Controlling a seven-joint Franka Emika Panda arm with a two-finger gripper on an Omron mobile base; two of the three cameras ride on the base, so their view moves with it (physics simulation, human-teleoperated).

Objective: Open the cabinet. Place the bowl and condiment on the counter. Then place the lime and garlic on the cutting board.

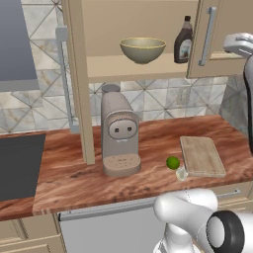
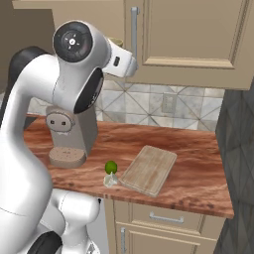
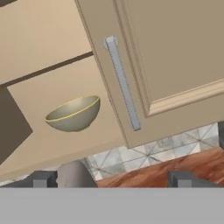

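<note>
One bowl, one condiment, one lime; gripper spread, holding nothing

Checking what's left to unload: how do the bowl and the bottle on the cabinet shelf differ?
The bowl is wide, low and open-topped; the bottle is narrow, taller and capped. The bowl is pale olive-beige; the bottle is dark brown-black with a light label. The bowl sits mid-shelf; the bottle stands to its right, beside the closed cabinet door. Both stand upright on the same shelf, apart from each other, neither yet on the counter.
</note>
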